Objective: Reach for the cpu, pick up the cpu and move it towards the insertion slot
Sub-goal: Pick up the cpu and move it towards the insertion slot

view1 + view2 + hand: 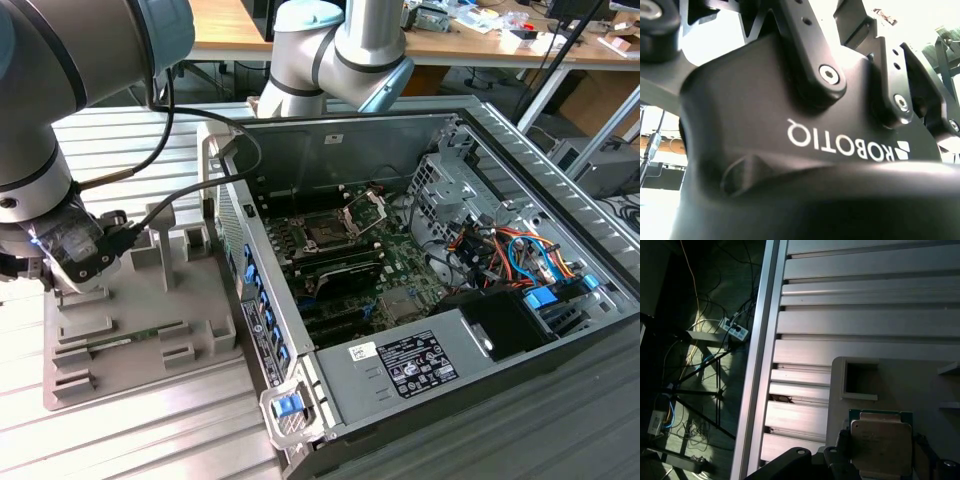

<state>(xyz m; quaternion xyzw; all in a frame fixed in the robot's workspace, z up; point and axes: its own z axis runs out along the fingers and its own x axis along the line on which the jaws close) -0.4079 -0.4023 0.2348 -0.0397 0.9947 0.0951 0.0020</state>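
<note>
In the first wrist view the pincer (pixel 881 462) straddles the cpu (pixel 881 440), which lies flat on the grey tray (pixel 890 385); I cannot tell whether it grasps the chip. The tray rests on the slatted bench (pixel 865 325). The insertion slot (pixel 325 232) sits well apart, inside the open computer case (pixel 500 130) toward the exterior view's right.

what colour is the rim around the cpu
Green, framing the tan metal face of the cpu; it shows best in the first wrist view.

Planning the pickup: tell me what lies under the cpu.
The grey tray shows beside and beyond the cpu; whatever sits directly beneath the chip is covered by it.
</note>
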